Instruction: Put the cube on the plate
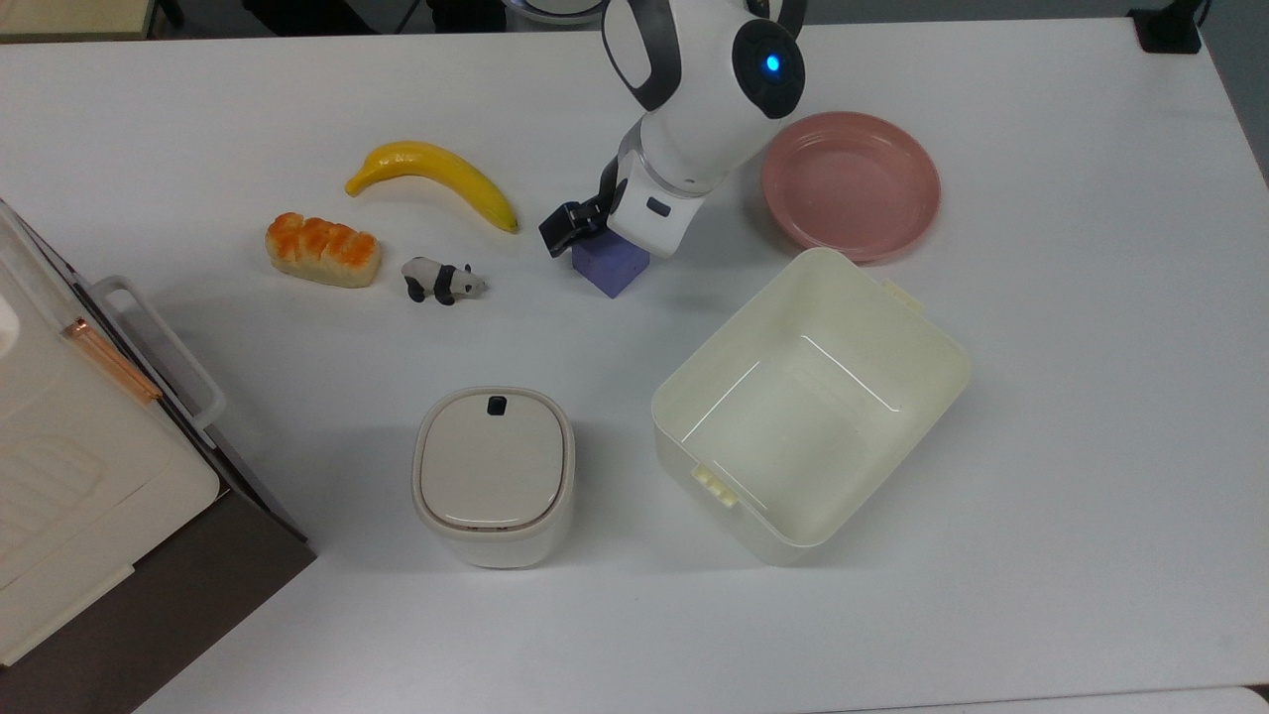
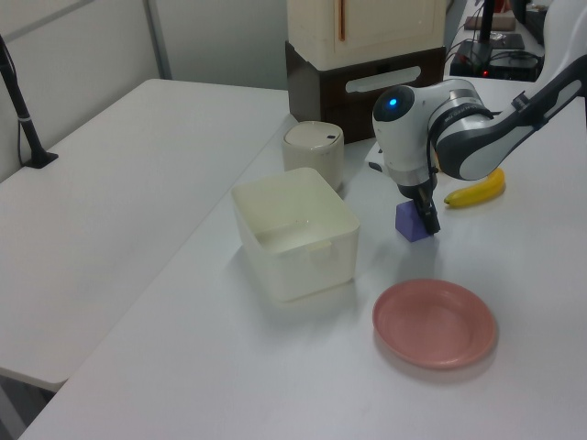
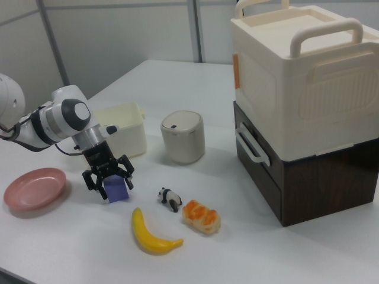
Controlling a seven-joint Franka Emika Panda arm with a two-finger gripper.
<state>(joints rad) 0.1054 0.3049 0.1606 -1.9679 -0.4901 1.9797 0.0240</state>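
Observation:
The purple-blue cube [image 1: 607,270] [image 2: 409,223] [image 3: 117,190] rests on the white table, mid-back in the top view. My gripper [image 3: 108,177] [image 1: 598,238] [image 2: 423,214] is down over it and open, with one black finger on each side of the cube and gaps showing in the right view. The white hand hides only part of the cube's top in the top view. The pink plate [image 1: 851,184] [image 2: 434,323] [image 3: 32,187] lies bare, about two cube-widths off to the top view's right of the cube.
A cream tub [image 1: 950,369] stands open just in front of the plate. A lidded round bin [image 1: 493,474], toy panda [image 1: 441,281], banana [image 1: 436,171] and bread piece [image 1: 322,249] lie toward the top view's left. A large storage box [image 3: 302,71] fills the table's end.

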